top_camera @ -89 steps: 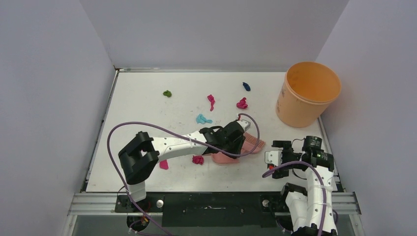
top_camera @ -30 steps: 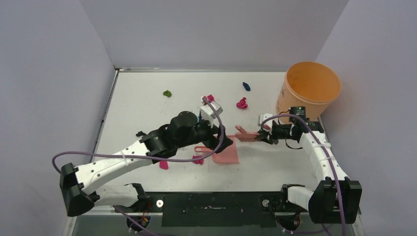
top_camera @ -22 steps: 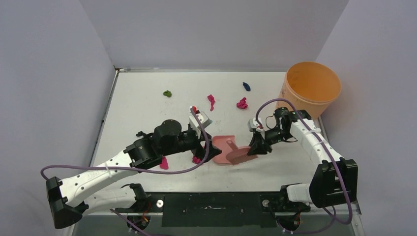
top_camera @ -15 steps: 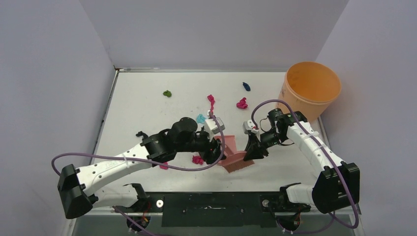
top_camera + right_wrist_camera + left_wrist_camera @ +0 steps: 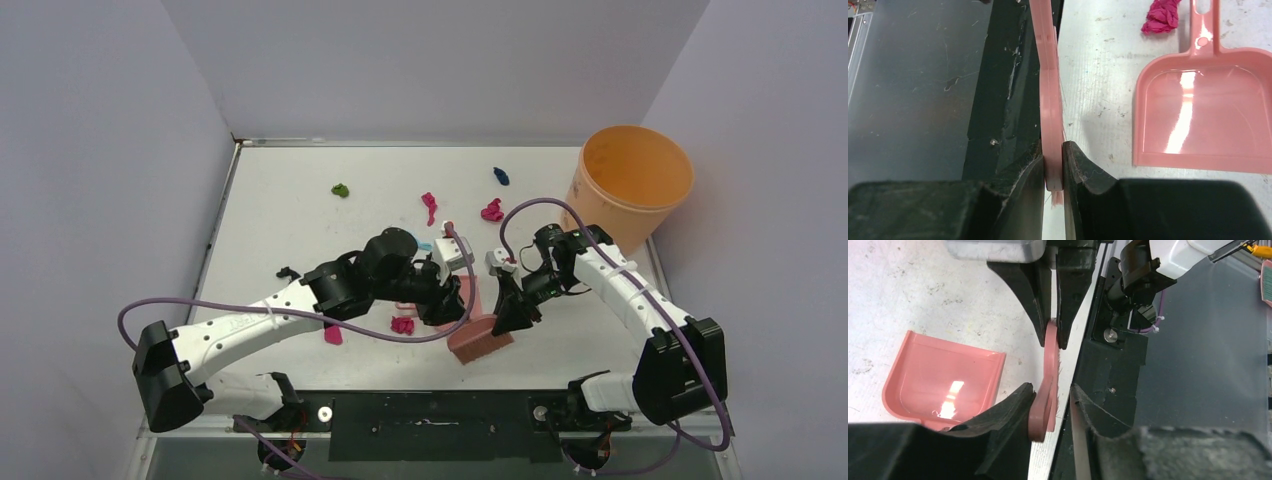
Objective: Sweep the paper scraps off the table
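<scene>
Paper scraps point(image 5: 403, 325) unswept; brush point(image 5: 482, 342) mid-handover.
Clamped in right gripper point(image 5: 1054, 147), loosely straddled by left gripper point(image 5: 1052, 390); risks dropping if released early.

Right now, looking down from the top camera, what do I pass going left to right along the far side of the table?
Green scrap → thin pink scrap → dark blue scrap → orange bucket.

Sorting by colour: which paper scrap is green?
The green scrap, lying alone at the far left; the rest are magenta, cyan, dark blue or black.
</scene>
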